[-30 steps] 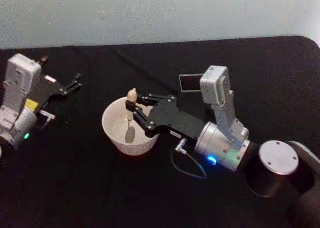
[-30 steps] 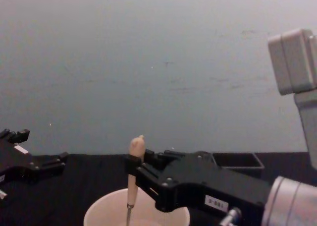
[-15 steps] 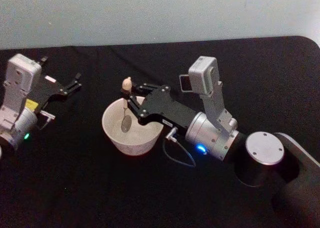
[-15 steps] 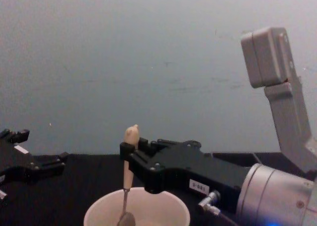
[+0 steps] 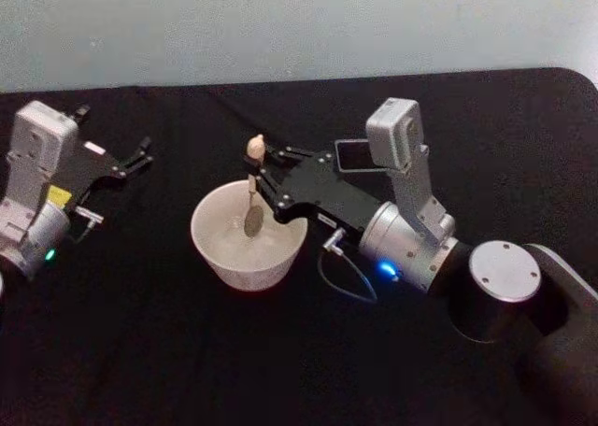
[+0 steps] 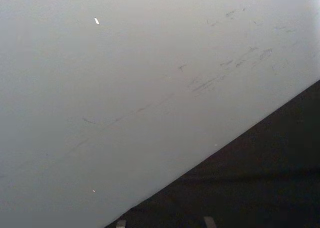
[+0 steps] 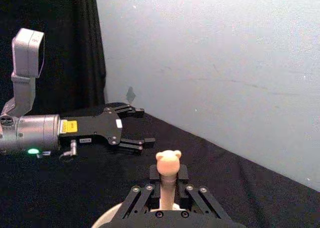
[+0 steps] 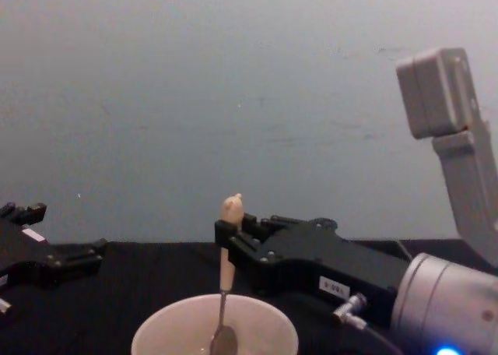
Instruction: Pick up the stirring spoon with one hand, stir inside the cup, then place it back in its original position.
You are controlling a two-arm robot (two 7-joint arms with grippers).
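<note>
Right pincer [image 7: 167,182] gripping the cream-beige, round-handled stirring spoon [image 7: 168,164]
It is holding the handle upright over the round cream-white cup [image 7: 106,215]; farther off, the left pincer [image 7: 141,127] is hovering, spread wide, over the black bench [image 7: 55,188].

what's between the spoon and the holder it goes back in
Nothing loose. The right pincer holds the spoon over the cup; the holder stands behind that pincer's own body, on the cup's right. Left pincer sits parked at far left.

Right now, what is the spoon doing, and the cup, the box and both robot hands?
Cup: upright, open top.
Spoon: upright, gripped by its handle, bowl down in the cup.
Box: upright at the back, no spoon in it.
Right gripper: shut on the spoon, over the cup.
Left gripper: open, parked at the left.
</note>
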